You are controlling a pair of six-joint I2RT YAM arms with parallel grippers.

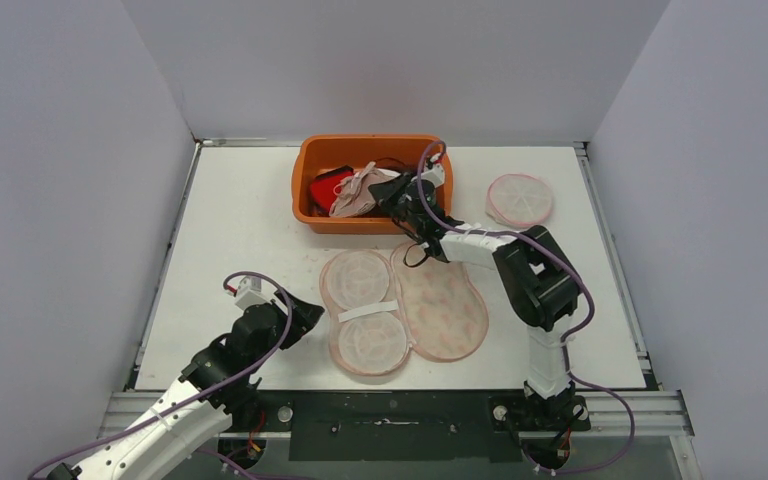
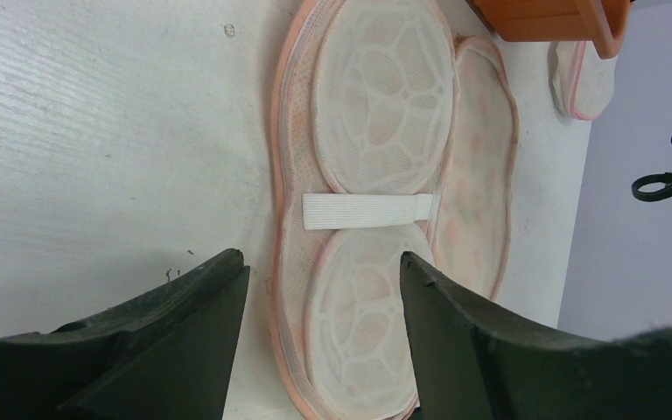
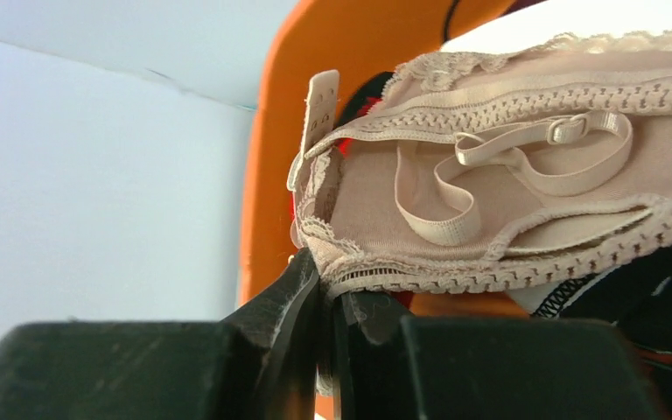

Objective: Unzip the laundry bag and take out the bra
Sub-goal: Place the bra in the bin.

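My right gripper is pinched tight on the lace edge of the bra, which sits inside the bin on top of other clothes. The bag lies unzipped and spread flat just in front of the bin. My left gripper hovers front-left of the bin, fingers wide apart, holding nothing. I judge this to be the drop. I'd part the fingers fully, then lift straight up, watching that the loose strap doesn't catch a finger and drag the bra out.
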